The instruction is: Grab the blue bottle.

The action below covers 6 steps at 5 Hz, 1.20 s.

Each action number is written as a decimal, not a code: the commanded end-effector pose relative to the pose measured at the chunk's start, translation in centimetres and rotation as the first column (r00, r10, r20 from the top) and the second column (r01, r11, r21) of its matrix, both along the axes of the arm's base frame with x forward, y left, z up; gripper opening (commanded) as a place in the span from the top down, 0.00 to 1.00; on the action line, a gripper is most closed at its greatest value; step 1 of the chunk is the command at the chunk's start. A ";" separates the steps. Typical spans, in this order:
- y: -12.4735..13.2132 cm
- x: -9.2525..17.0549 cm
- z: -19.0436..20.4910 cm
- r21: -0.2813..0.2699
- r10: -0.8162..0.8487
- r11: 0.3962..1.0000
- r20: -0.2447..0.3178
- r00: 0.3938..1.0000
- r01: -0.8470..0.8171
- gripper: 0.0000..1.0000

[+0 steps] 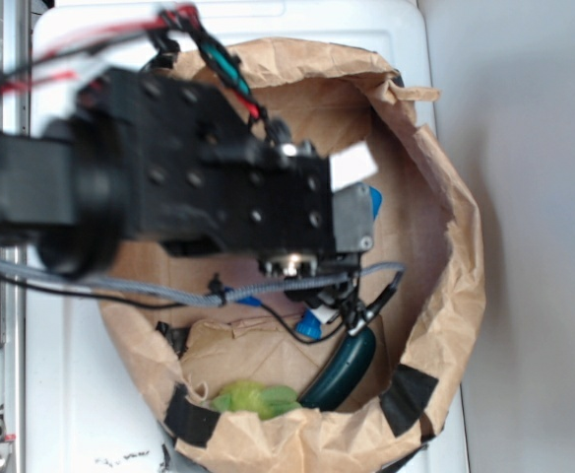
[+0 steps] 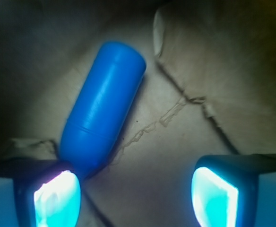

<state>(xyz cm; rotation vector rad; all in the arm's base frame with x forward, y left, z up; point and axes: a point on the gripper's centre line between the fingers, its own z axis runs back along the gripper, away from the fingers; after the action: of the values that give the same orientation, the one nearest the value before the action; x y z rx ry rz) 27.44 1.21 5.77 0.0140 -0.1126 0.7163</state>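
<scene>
While the black arm [image 1: 169, 168] reaches down into the brown paper bag [image 1: 445, 227], its hand [image 2: 135, 191] hangs open, fingers [image 2: 57, 196] spread wide, with the blue bottle [image 2: 102, 106] lying tilted on the bag floor, one end just beside the left finger.

A brown paper bag [image 1: 445, 197] with black tape patches [image 1: 406, 396] on its near rim stands on a white surface [image 1: 81, 394], holding a dark green long object [image 1: 342, 374] beside a light green item [image 1: 258, 399].
</scene>
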 end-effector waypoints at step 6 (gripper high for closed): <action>-0.6 -1.0 7.8 -0.146 -0.194 0.965 0.161 0.968 0.218 1.00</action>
<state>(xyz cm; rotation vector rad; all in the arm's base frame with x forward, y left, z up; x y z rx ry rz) 26.47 -0.38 12.60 -0.1996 -0.1449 0.5023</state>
